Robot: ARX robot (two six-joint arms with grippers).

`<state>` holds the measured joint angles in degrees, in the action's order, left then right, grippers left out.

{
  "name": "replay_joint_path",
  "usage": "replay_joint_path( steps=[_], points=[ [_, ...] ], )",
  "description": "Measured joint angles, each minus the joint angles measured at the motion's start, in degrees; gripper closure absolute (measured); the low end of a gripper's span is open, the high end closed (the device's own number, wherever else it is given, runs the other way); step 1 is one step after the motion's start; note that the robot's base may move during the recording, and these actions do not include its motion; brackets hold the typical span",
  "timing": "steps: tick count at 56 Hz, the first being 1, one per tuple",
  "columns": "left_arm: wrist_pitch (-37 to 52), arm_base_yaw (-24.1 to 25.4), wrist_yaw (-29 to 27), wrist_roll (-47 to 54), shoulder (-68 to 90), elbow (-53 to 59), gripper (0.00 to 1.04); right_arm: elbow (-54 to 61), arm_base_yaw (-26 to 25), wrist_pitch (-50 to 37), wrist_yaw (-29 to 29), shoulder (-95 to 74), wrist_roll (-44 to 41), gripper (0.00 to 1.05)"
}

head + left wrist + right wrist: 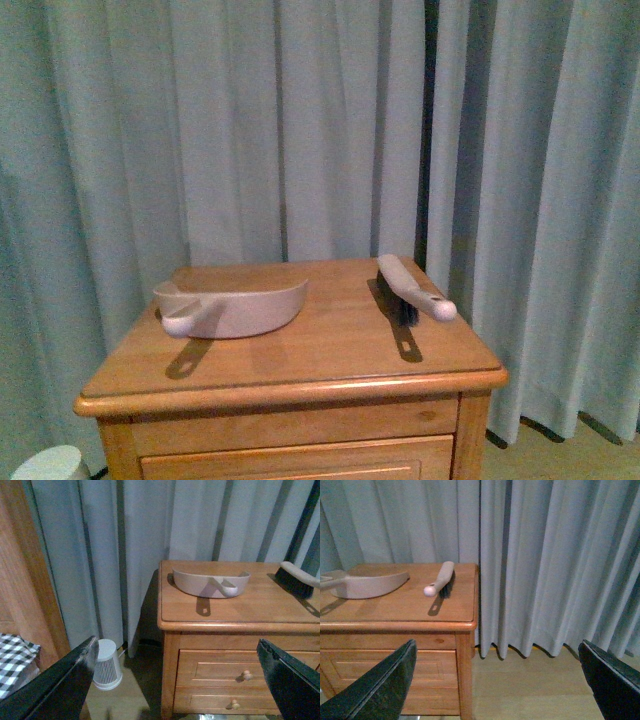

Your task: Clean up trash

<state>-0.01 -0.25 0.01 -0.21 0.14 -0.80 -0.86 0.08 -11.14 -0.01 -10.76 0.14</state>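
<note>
Front view shows a dustpan (235, 308) at nine o'clock and a brush (412, 290) at three o'clock on the worktop (300, 355), but the trash shows in no view, so I cannot tell where it lies. The risk here is that a blind reach could clip the brush's raised handle and knock it to the floor. Both arms hang back off the worktop, left tool (177, 646) and right tool (497, 647) spread wide, holding nothing.

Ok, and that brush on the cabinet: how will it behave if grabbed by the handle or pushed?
The brush looks like rigid plastic, so probably stiff and light. Its smooth, rounded handle may twist in a grasp. It rests on dark bristles, so a push would likely drag it, not roll it.
</note>
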Motion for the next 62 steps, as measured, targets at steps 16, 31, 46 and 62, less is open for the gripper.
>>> replay_joint_path(
  steps=[16, 31, 46, 62],
  points=[
    [0.0, 0.0, -0.02, -0.02, 0.0, 0.0, 0.07, 0.0, 0.0, 0.0, -0.04, 0.0, 0.02, 0.07],
    [-4.24, 4.74, 20.68, 6.71, 10.69, -4.57, 0.07, 0.0, 0.0, 0.0, -0.04, 0.0, 0.02, 0.07],
    [13.42, -9.25, 13.49, 16.15, 43.08, -22.88, 0.07, 0.0, 0.0, 0.0, -0.02, 0.0, 0.02, 0.07],
    [15.52, -20.74, 8.07, 16.46, 71.89, -40.19, 0.07, 0.0, 0.0, 0.0, -0.02, 0.0, 0.02, 0.07]
  ],
)
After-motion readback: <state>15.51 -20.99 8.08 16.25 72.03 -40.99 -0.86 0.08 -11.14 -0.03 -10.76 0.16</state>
